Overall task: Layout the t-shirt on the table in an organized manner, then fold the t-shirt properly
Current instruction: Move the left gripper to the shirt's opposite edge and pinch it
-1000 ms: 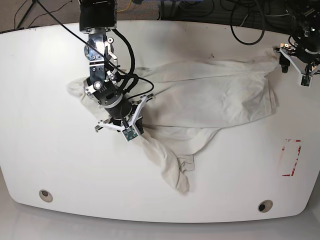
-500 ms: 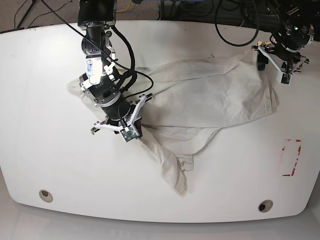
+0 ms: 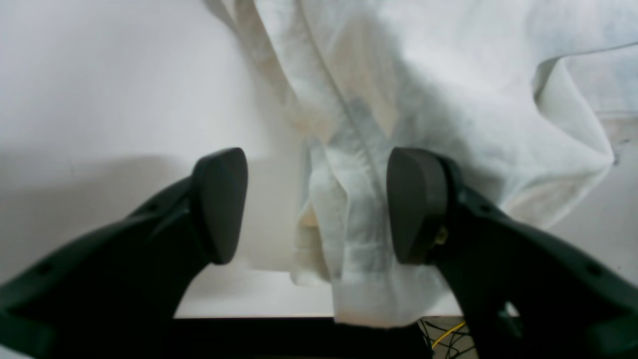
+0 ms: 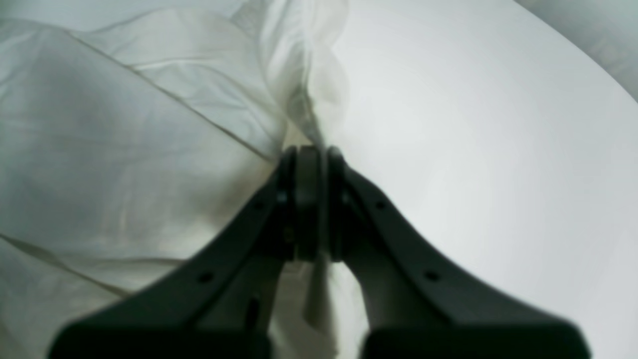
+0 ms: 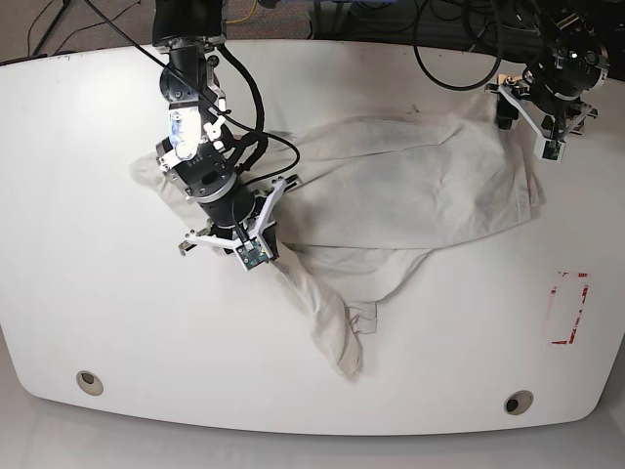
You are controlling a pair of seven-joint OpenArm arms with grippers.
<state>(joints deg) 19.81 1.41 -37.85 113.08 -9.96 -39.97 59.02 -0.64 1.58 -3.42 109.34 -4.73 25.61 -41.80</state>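
The table [image 5: 88, 293] fills nearly the whole base view, a glossy white top with rounded corners and a broad bare stretch along its left side and front edge. Across its middle lies the t-shirt [image 5: 410, 186], white, rumpled and spread wide from the left centre to the far right corner, with one long twisted tail of cloth trailing down toward the front edge. The right arm [image 5: 200, 147] reaches in from the far edge, its black cables draped over the shirt's left part, and it stands over the cloth there, hiding what lies beneath. The right gripper [image 4: 310, 199] is clenched tight on a thin fold of the shirt, the cloth rising in a taut ridge from between the pressed jaws. The left gripper [image 3: 316, 204] hovers at the far right corner with its jaws spread wide, a bunched corner of the shirt lying between them without being pinched; here the cloth hangs slightly past the table's edge. A red tape rectangle [image 5: 569, 308] sits on bare table near the right edge, well apart from the shirt. Two round grey holes [image 5: 89, 381] sit near the front corners.
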